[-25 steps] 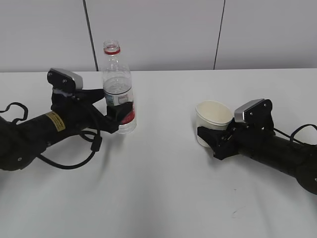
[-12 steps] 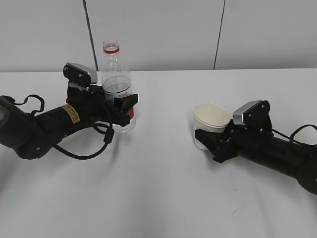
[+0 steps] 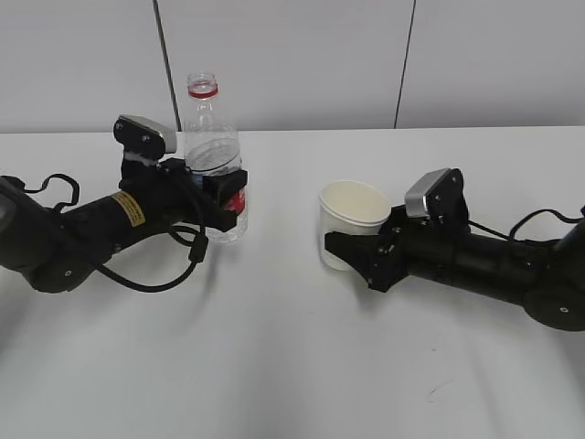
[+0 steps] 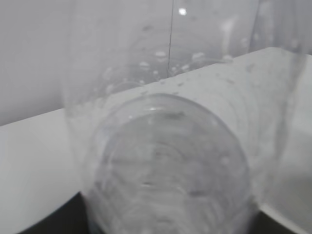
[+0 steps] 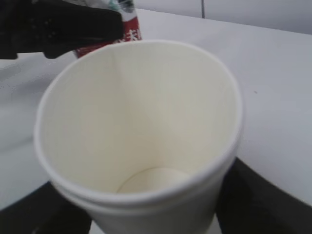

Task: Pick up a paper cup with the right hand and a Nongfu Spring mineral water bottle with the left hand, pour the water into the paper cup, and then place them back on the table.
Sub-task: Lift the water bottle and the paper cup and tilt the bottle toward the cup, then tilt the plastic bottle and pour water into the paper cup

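Note:
The Nongfu Spring mineral water bottle (image 3: pixel 213 155), clear and uncapped with a red neck ring, stands upright on the table (image 3: pixel 274 366) at the back left. My left gripper (image 3: pixel 222 197) is shut on its labelled lower half. In the left wrist view the bottle (image 4: pixel 165 161) fills the frame, with dark fingers (image 4: pixel 44 222) at its sides. The paper cup (image 3: pixel 352 215) sits in my right gripper (image 3: pixel 352 245), which is shut on its lower wall right of centre. The right wrist view looks into the empty cup (image 5: pixel 141 122), and the bottle's red label (image 5: pixel 129 31) shows beyond the rim.
A grey wall with two dark vertical seams (image 3: pixel 402 64) rises behind the table's far edge. A small dark scuff (image 3: pixel 434 391) marks the tabletop at front right. A black cable (image 3: pixel 146 274) loops beside the left arm.
My left gripper has moved in around the bottle and its jaws have narrowed onto it. The right arm has carried the cup leftward, toward the bottle.

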### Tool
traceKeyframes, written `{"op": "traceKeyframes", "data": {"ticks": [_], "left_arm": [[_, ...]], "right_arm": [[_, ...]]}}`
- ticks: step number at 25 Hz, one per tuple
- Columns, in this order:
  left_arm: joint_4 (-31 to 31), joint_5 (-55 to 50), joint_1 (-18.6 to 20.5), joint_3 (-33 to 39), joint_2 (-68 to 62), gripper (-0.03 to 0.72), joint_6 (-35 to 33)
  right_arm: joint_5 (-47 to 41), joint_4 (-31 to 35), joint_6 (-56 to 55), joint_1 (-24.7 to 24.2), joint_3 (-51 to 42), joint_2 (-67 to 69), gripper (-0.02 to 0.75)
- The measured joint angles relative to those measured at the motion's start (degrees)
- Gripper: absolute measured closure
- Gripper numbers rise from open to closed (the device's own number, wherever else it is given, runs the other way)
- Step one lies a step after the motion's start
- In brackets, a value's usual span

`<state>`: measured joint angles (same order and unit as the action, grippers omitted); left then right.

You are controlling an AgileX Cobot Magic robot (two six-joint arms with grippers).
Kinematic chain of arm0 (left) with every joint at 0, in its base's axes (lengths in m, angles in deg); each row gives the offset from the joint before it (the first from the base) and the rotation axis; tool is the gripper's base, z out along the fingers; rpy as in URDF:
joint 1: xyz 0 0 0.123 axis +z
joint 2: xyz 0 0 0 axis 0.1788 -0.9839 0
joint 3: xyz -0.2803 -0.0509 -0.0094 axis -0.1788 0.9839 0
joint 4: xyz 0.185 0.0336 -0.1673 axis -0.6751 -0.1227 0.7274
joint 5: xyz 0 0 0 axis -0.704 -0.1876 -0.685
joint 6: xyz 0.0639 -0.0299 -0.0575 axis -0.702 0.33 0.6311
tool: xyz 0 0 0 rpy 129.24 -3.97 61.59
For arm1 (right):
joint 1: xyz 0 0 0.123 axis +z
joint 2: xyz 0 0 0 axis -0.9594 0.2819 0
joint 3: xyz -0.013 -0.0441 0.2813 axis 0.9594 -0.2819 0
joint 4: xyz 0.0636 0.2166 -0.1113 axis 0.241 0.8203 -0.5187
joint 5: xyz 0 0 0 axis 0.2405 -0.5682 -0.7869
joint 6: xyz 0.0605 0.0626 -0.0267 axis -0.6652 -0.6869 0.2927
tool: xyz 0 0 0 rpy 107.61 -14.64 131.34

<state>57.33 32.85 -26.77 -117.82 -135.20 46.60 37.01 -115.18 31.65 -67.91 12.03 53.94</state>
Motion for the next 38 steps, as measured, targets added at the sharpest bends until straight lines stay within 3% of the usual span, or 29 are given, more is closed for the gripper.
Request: {"op": "traceKeyframes", "data": {"ticks": [8,18,34,38], "left_arm": [[1.36,-11.10,0.62,0.05,5.81,0.391,-7.71],[2.37,-22.40,0.62,0.11,14.94,0.391,-23.12],[2.63,-27.41,0.68,0.16,18.45,0.391,-49.72],[6.12,-27.41,0.63,0.16,18.45,0.391,-56.62]], "right_arm": [[-2.80,-5.46,-6.10,6.33,7.41,0.00,0.245],[-7.56,-18.53,-21.41,7.90,16.94,0.22,0.254],[-9.92,-25.73,-29.50,7.99,22.93,0.44,0.255],[-10.18,-27.13,-30.16,7.99,23.26,0.44,0.255]]}}
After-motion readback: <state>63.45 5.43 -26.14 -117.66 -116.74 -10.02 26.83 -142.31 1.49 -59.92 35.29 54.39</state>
